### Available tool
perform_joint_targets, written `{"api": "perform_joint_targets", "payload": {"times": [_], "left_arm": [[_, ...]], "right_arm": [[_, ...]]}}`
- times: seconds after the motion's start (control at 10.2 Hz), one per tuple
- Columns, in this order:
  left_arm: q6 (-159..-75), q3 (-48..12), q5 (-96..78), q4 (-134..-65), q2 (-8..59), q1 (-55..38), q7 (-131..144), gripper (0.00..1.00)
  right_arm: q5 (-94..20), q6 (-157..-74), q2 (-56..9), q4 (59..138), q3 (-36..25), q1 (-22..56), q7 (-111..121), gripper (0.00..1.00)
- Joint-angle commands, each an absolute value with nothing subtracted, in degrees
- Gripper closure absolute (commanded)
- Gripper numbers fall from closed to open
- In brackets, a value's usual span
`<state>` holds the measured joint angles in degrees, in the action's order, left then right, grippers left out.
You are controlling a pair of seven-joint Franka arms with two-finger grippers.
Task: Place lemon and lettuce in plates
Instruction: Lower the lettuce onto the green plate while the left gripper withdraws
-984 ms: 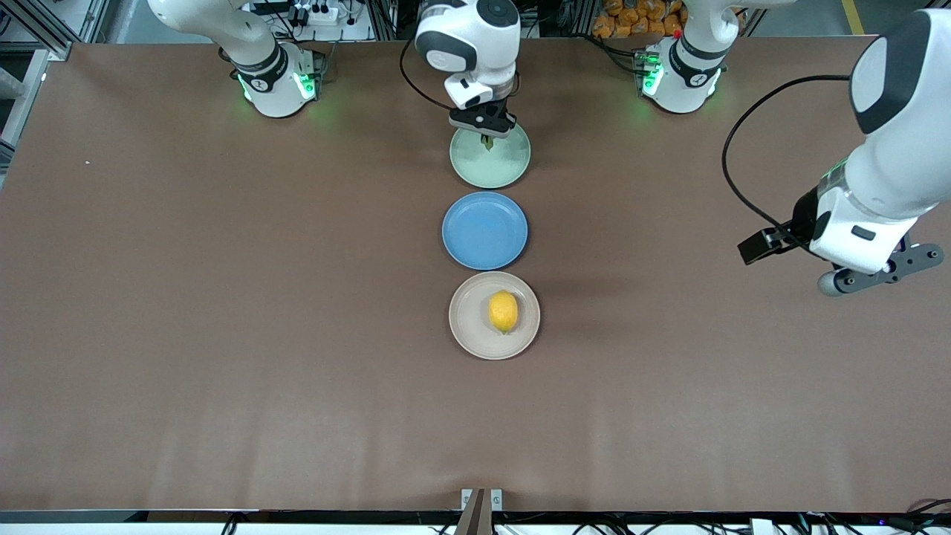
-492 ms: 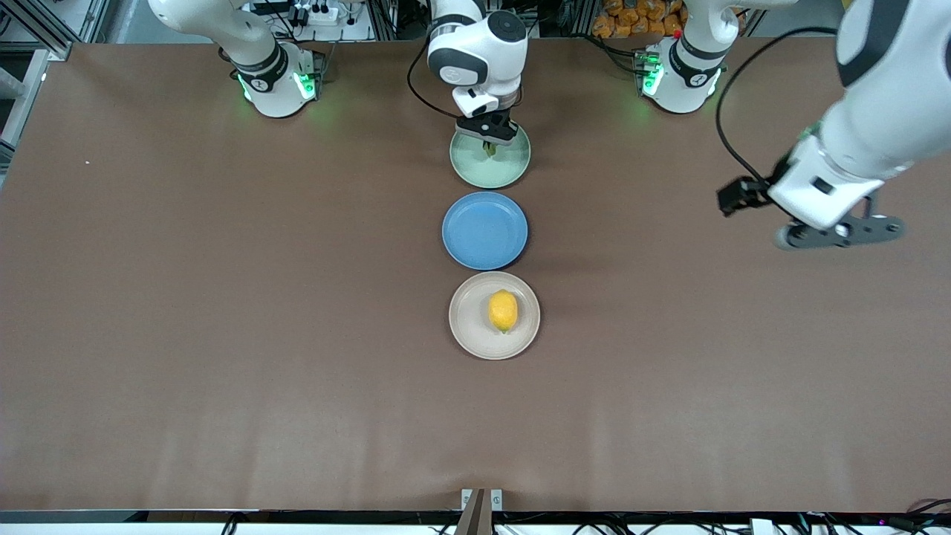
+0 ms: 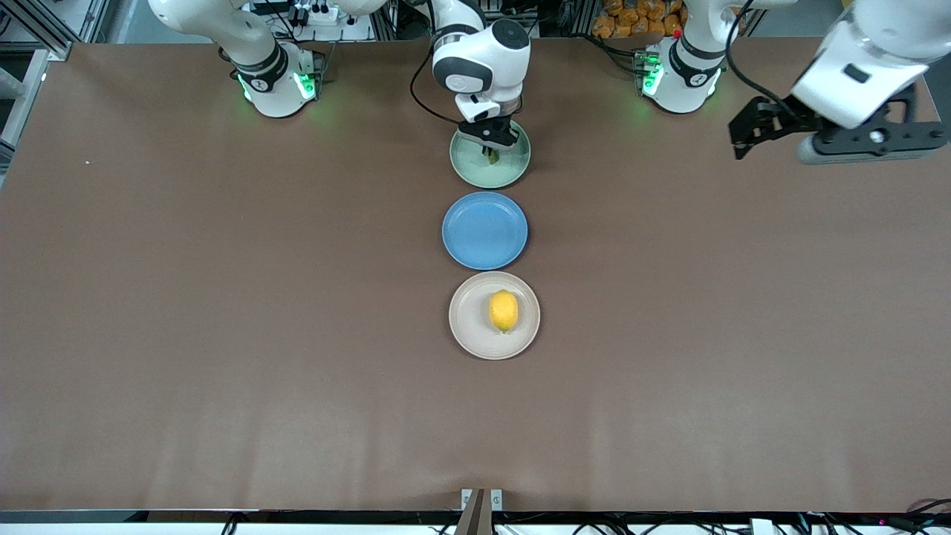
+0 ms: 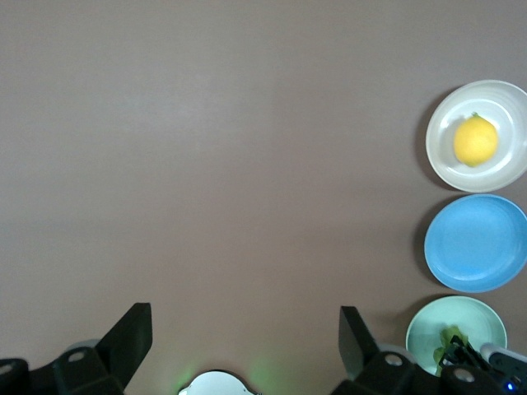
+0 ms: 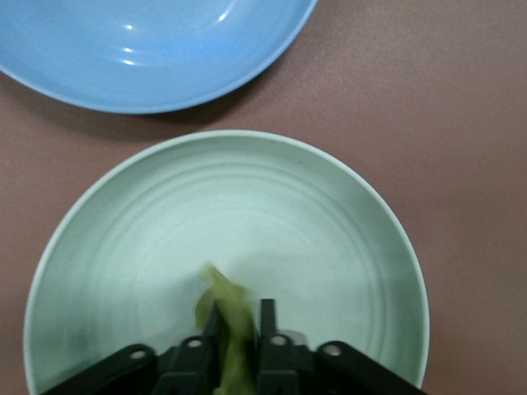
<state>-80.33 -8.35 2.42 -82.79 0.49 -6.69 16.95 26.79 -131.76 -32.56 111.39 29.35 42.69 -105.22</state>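
The lettuce (image 5: 217, 290) hangs as a green leaf between the fingers of my right gripper (image 5: 239, 309), which is opening low over the mint green plate (image 5: 329, 230). In the front view that gripper (image 3: 491, 151) is over the part of the mint plate (image 3: 513, 175) closest to the robots' bases, with a bit of lettuce (image 3: 492, 157) showing under it. The lemon (image 3: 504, 310) lies in the beige plate (image 3: 464, 331), the plate nearest the front camera. My left gripper (image 3: 869, 141) is open and empty, high over the left arm's end of the table.
A blue plate (image 3: 484, 230) with nothing in it sits between the mint and beige plates, all three in one row. The arms' bases (image 3: 680, 70) stand along the table's edge by the robots. The left wrist view shows the lemon (image 4: 475, 140) and the three plates.
The left arm has swung up and back toward its base, staying open. The right gripper has sunk a little lower over the mint plate with the lettuce.
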Motion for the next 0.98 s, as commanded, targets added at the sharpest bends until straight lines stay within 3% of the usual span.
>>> {"api": "perform_joint_targets", "payload": {"times": [0.0,0.39,0.89], "left_arm": [[-85.83,-8.0,1.66,-82.26,2.99,-3.96,15.38,0.0],[-89.38,-7.65,0.79,-85.43,1.06,-2.99,14.68,0.0],[-90.88,-5.01,0.79,-85.69,0.26,-3.16,10.99,0.0]], "right_arm": [[28.92,-130.7,-33.05,110.04,29.79,42.37,-106.7,0.0],[28.83,-130.43,-32.08,109.6,29.79,40.26,-103.81,0.0],[22.01,-124.47,-22.61,109.86,32.17,32.45,-91.99,0.0]]}}
